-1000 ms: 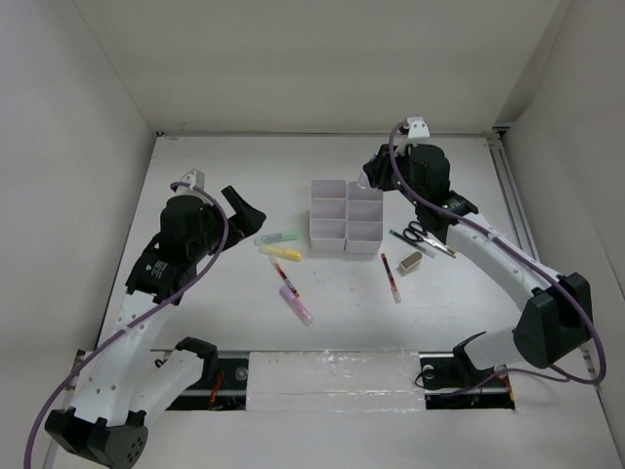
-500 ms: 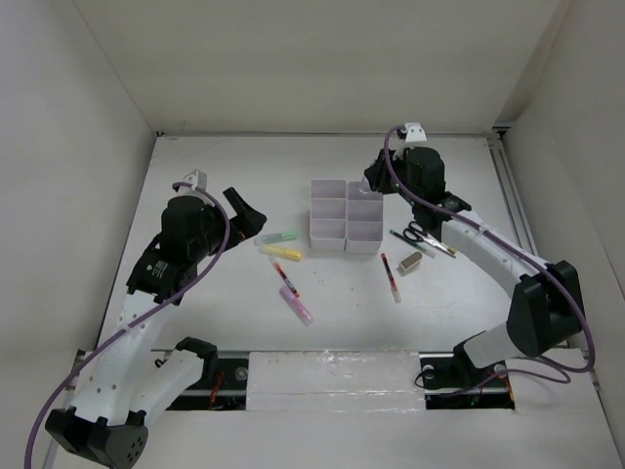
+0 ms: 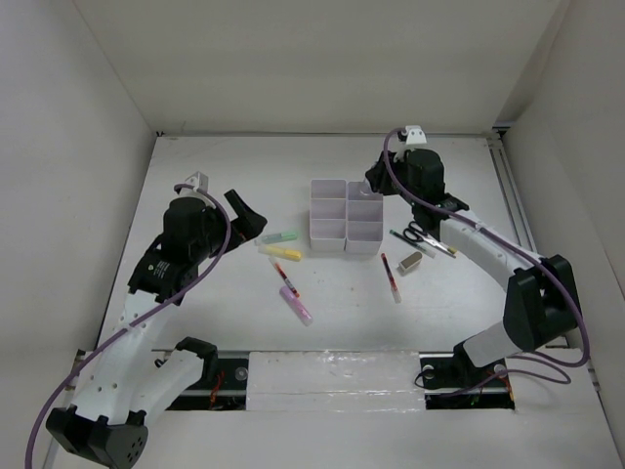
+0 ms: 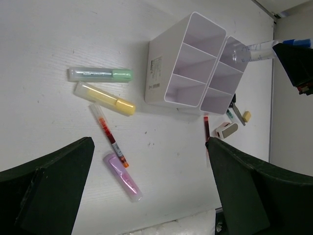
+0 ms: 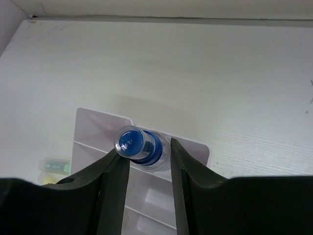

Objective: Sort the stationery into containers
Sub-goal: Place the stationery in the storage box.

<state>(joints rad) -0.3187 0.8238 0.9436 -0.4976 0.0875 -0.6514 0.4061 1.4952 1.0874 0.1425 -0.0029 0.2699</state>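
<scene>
My right gripper point(image 5: 147, 151) is clamped on the blue piece point(image 5: 138, 143), tilted over the far right compartment of the organiser tray point(image 5: 98, 120). If I let go off-centre, I reckon it clips the rim and bounces out. Left gripper point(image 3: 246, 216) hangs wide open near the green highlighter point(image 3: 281, 236).

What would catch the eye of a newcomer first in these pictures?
The right gripper grips a blue-capped clear piece over the far end of the white organiser tray. To the left of the tray, a green highlighter, a yellow highlighter and a pink highlighter lie loose on the table, with the left gripper wide open beside them.
</scene>
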